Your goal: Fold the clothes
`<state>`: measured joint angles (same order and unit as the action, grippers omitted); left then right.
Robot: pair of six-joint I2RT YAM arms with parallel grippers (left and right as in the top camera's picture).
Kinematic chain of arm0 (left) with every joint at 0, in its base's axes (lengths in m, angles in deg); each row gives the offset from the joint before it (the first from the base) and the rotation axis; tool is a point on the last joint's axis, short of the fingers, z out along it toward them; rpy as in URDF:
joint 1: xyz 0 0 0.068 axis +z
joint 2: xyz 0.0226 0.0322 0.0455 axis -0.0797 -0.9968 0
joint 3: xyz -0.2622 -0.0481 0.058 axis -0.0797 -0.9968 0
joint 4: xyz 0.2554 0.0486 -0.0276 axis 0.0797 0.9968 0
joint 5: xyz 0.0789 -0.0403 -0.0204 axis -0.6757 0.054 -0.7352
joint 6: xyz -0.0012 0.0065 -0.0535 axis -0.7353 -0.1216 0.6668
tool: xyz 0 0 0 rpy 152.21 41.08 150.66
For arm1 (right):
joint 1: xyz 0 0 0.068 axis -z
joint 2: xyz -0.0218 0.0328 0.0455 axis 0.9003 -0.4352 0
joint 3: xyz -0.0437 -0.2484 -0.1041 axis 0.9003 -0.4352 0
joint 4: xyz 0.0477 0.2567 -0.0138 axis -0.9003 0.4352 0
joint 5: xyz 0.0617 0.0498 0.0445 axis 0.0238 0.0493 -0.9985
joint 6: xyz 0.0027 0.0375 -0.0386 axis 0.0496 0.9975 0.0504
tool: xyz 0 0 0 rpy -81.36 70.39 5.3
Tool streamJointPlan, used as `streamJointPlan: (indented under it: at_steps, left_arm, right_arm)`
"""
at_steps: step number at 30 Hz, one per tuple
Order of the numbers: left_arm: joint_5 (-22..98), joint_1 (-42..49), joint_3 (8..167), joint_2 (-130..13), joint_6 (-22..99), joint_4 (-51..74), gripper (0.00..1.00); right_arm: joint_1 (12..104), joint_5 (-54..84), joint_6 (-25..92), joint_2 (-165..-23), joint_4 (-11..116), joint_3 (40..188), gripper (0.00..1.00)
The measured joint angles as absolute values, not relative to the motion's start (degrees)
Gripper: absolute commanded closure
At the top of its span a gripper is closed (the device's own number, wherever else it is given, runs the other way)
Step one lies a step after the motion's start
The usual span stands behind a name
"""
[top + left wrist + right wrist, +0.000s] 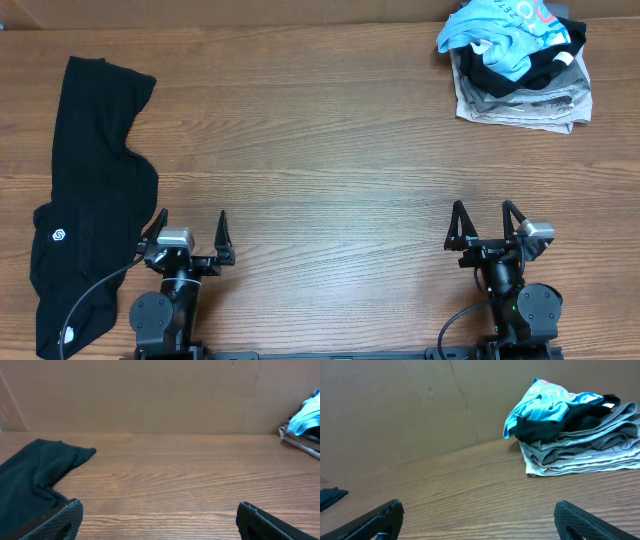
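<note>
A brown wood-grain table [330, 150] fills the overhead view. A long, soft black fabric garment [90, 170] lies unfolded along the table's left edge, its long axis running near to far. The left gripper [191, 225] sits just right of its near half; the right gripper [483, 215] is well apart. Both have fingers spread, holding nothing. A small white round logo [58, 236] marks the garment near its middle.

black garment [95, 180], near end: cut off at overhead's bottom edge
logo [58, 235]: too small to read
clothes pile [520, 100], far right: top cropped
</note>
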<state>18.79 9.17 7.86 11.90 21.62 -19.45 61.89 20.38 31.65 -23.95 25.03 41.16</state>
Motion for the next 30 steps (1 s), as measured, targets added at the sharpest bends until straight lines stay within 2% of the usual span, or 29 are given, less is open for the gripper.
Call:
streamJointPlan:
  at_steps: [8,14,22,30]
  left_arm:
    - [20.5,9.2,9.5,11.8,21.6,-17.1,0.0]
    - [20.4,9.2,20.5,5.1,21.6,-11.3,0.0]
    - [20.4,9.2,47.2,-19.0,21.6,5.5,0.0]
    - [20.5,9.2,79.7,-45.4,21.6,32.9,0.0]
  right_arm:
    - [61.9,19.3,31.6,-24.0,22.3,41.2,0.0]
    - [61.9,16.7,31.6,-24.0,22.9,41.9,0.0]
    - [61.9,15.6,28.6,-27.0,37.4,57.9,0.0]
    - [61.9,15.4,27.2,-46.1,54.8,82.1,0.0]
